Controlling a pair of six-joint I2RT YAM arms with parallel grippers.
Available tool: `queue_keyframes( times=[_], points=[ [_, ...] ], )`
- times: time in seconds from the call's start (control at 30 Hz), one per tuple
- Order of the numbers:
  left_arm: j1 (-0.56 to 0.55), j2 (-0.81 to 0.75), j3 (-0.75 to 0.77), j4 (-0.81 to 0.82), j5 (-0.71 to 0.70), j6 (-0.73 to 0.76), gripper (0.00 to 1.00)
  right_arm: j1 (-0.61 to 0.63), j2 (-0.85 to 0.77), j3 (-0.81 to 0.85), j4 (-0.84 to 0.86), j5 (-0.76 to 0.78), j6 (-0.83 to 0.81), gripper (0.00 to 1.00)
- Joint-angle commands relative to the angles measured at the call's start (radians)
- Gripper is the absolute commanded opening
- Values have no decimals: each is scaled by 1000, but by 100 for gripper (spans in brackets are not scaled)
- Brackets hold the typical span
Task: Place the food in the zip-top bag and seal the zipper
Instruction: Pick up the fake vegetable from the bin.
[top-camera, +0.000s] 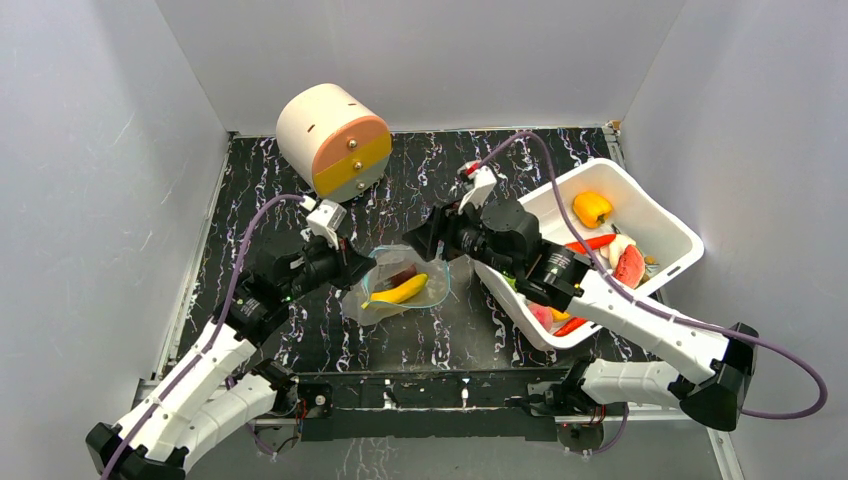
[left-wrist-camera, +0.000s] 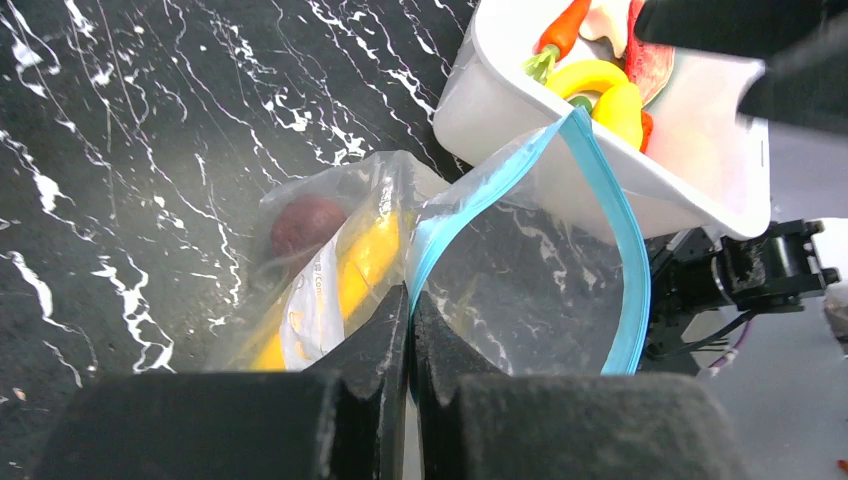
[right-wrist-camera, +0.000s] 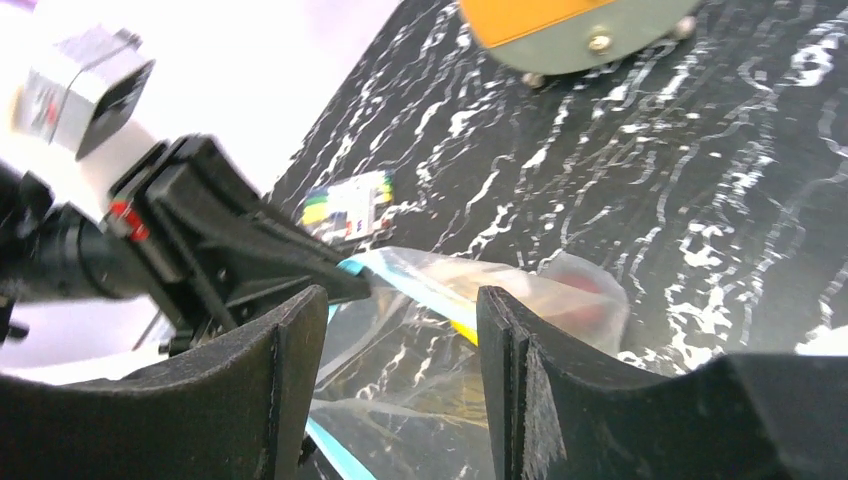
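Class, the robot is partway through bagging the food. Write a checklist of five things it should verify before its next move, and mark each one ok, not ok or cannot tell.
1. Left hand shut on the zipper: ok.
2. Bag mouth open, zipper strips apart: ok.
3. Right hand open and empty, near the mouth: ok.
4. Banana and brown piece inside the bag: ok.
5. All food bagged: not ok; the pepper and other pieces lie in the tub.
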Motion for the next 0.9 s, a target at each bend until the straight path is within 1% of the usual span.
queue_keyframes(
  times=[0.0,0.1,0.17,0.27,0.43,0.57,0.73,0.8,0.87],
  points=[
    [2,-35,11,19,25,127,0,2,-28,108,-158,243,114,54],
    [3,-42,26,6,39,182,0,-5,-5,140,-249,381,147,54],
    [2,-48,31,-3,53,218,0,-23,9,156,-302,424,180,53],
    [2,-57,29,-10,83,264,0,-88,23,164,-352,423,229,52],
    [3,-66,6,-10,130,297,0,-250,39,161,-438,383,312,51],
    [2,-75,-22,-9,144,296,0,-363,74,185,-560,432,418,49],
    [2,-83,-28,-8,147,312,0,-471,151,202,-713,516,559,47],
    [1,-82,-27,-8,150,316,0,-511,162,180,-735,525,602,46],
    [2,-79,-28,-8,153,319,0,-550,160,143,-723,526,625,46]
  ],
)
